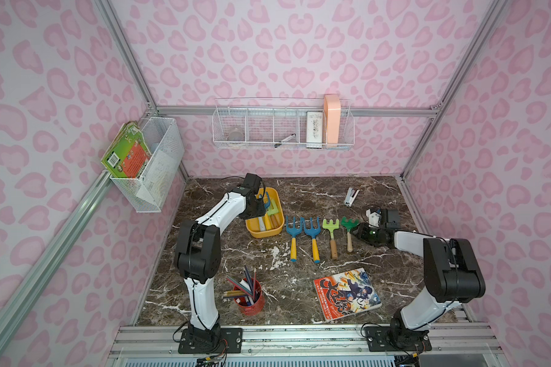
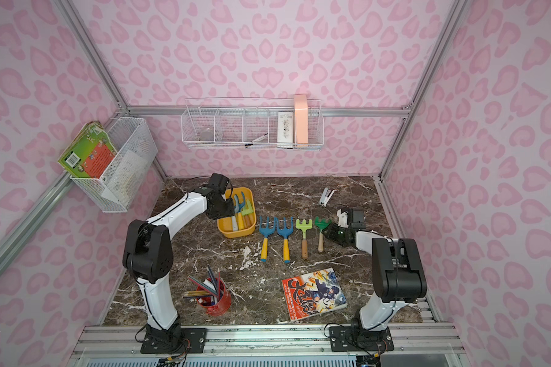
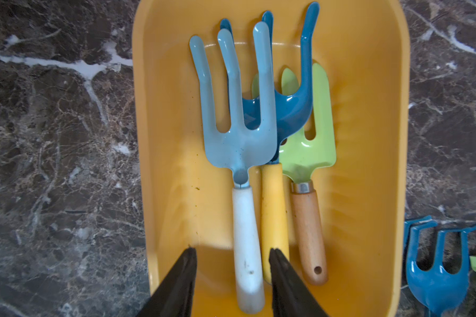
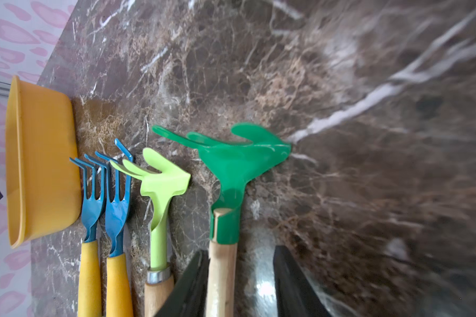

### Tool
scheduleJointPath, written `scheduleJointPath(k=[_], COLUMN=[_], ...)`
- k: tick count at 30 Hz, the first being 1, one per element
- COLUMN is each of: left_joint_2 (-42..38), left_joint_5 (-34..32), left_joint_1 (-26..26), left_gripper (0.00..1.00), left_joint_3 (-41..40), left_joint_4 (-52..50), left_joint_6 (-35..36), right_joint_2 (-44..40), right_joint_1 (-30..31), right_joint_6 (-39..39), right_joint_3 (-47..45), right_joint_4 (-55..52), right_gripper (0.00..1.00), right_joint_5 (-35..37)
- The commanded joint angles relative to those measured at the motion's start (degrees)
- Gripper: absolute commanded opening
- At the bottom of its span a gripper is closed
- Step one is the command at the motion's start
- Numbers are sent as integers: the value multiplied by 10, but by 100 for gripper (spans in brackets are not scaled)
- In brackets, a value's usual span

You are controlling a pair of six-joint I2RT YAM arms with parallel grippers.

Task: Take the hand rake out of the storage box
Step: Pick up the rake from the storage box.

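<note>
Hovering over the storage box [image 3: 176,137]: left pincer [image 3: 231,249], jaws apart, straddling the white handle of the light-blue hand rake [image 3: 239,142]. It isn't clamped; there's a gap on one side.

That rake has a pale glossy blue head, three long tines with curled tips and a marked white handle. It lies in the box on top, its head partly over a dark-blue rake [image 3: 286,109] with a yellow handle. A lime-green rake [image 3: 308,153] with a wooden handle lies alongside.

The box is yellow-orange with rounded corners, on the table [image 1: 331,197], left of centre in both top views.

Right pincer [image 4: 241,249] is open too, low over the table. The dark-green rake [image 4: 237,164]'s wooden handle sits between its fingers, close against one with a gap to the other. That rake is the right end of a row of four just right of the box.
</note>
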Motion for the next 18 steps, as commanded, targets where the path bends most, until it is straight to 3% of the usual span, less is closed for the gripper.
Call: scheduleJointPath(k=[1, 8, 14, 18], left_joint_2=[21, 76, 101, 109], left_joint_5=[3, -11, -2, -1], left_joint_1=[1, -5, -5, -5], left_gripper=[46, 43, 41, 33], left_joint_3=[19, 62, 47, 34], left_joint_4=[-16, -38, -24, -14], left_joint_6=[6, -21, -22, -20], right_joint_2=[-28, -62, -66, -63], right_joint_1=[1, 28, 36, 43], right_joint_6=[-25, -39, -37, -37], right_joint_3=[16, 57, 63, 68], right_joint_4=[-47, -91, -92, -94], right_gripper=[42, 43, 43, 43], right_joint_5=[40, 80, 81, 82])
